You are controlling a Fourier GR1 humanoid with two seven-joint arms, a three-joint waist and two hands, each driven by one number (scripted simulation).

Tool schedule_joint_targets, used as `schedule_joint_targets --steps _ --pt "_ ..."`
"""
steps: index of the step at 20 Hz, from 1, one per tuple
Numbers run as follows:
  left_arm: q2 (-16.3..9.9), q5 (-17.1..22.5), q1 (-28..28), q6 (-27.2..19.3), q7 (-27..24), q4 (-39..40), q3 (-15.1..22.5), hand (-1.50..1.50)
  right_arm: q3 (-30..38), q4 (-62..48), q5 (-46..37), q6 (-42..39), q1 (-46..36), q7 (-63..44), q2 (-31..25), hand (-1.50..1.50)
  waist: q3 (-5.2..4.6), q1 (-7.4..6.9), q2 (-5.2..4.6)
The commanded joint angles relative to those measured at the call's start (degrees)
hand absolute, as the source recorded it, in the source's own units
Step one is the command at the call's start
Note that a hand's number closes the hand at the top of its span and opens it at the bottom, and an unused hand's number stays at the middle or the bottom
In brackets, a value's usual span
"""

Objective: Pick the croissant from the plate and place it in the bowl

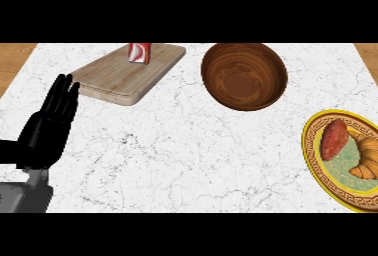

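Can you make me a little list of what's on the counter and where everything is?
plate: the plate sits at the right edge, yellow rim, partly cut off
croissant: the croissant lies on the plate
red food: the reddish piece lies beside the croissant
bowl: the wooden bowl stands at the back, nothing in it
board: the cutting board lies back left
can: the red can stands on the board
left hand: the left hand rests open at the left
right hand: not seen

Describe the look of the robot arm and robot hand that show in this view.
Only one arm shows, at the view's left. The left robot hand is matte black all over, with long slim fingers and a broad palm. Below it, the forearm is a plain grey, boxy casing. No cables, markings or sleeve can be seen.
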State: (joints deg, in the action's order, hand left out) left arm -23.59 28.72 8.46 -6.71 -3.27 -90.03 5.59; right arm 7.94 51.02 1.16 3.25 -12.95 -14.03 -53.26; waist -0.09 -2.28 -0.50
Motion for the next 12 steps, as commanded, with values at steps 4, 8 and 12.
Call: schedule_joint_targets --steps 4,8,12 --pt "-0.25 0.53 1.19 1.83 0.46 0.41 0.25 0.00 -11.03 -2.40 1.16 -30.80 -3.98 -13.83 -5.56 -1.50 -0.13 -2.20 -0.54" --pt "1.14 -0.76 2.10 -0.02 1.37 1.60 0.71 0.00 -11.03 -3.72 4.89 -43.34 -14.58 -22.00 -7.14 -1.50 0.02 -0.32 -0.03" --pt "0.05 0.52 -0.04 2.93 0.46 0.97 -2.19 0.00 -11.55 -11.78 1.56 -43.35 -24.76 -26.60 -1.98 -1.50 0.10 0.10 0.09"
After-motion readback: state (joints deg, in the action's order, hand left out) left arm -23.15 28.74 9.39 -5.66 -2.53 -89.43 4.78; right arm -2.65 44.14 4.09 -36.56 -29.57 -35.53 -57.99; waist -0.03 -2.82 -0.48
